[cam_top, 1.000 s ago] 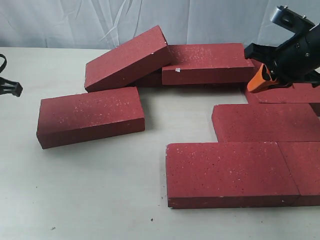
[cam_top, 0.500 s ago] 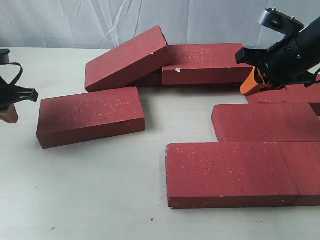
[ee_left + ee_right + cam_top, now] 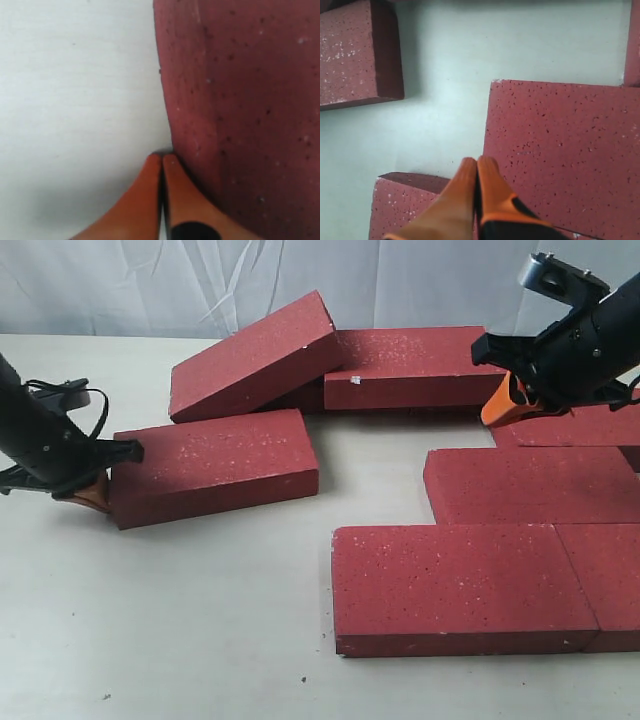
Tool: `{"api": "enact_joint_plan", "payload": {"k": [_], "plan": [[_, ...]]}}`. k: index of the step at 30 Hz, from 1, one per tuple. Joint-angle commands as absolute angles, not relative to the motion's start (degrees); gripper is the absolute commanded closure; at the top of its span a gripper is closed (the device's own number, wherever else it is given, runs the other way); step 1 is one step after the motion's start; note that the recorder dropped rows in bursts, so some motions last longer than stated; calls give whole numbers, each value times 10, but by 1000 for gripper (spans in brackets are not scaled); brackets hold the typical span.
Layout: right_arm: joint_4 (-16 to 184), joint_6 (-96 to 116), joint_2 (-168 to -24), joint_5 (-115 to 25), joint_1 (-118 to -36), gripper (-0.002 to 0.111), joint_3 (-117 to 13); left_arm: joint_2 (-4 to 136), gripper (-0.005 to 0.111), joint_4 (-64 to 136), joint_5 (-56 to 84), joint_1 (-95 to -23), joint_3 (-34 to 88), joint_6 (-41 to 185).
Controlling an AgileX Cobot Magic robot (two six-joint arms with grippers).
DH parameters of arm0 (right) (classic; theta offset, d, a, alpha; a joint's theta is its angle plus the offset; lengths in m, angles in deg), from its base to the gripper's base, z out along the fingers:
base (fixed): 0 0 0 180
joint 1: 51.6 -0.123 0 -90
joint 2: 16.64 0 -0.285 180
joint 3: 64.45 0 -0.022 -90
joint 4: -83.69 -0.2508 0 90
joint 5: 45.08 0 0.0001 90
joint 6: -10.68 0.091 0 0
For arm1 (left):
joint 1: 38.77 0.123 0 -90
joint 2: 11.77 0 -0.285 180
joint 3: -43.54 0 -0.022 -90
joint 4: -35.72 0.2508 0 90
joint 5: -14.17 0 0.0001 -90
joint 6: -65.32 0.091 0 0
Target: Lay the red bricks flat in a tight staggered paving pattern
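At the far left, the left gripper [image 3: 93,496] sits low on the table [image 3: 200,630]. Its orange fingers [image 3: 145,200] are pressed together with no gap and hold nothing. Their tips rest against the short end of the loose brick [image 3: 215,468], which lies flat and stretches away from them toward the middle.

Beyond that brick, farther from the left fingers, the tilted brick [image 3: 255,355] lies propped, its right end raised. That high end meets the left end of the back brick [image 3: 415,365], which lies flat along the rear.

The rest of the red bricks lie around the right gripper [image 3: 500,405], which hangs above the table just off the right end of the back brick. Its fingers [image 3: 492,190] are also closed tight on each other, empty, and point downward. Just to the right of the tips a partly hidden brick [image 3: 580,427] lies flat under the arm. In front of the fingers lies the middle brick [image 3: 530,485], flat. In front of that one lies the front brick [image 3: 460,585], shifted leftward of it. The corner brick [image 3: 615,580] touches the front brick end to end, with only a thin seam between them.
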State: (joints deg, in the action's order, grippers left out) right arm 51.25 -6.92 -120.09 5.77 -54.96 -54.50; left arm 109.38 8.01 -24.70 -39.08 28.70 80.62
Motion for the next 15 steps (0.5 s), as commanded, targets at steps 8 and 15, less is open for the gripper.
{"api": "enact_joint_plan", "payload": {"k": [8, 15], "plan": [[517, -75, -1197, 45, -551, 109, -543, 1107, 107, 3, -167, -460, 304, 816], [517, -75, -1197, 35, -551, 109, -543, 1107, 107, -11, -156, -468, 304, 835]]}}
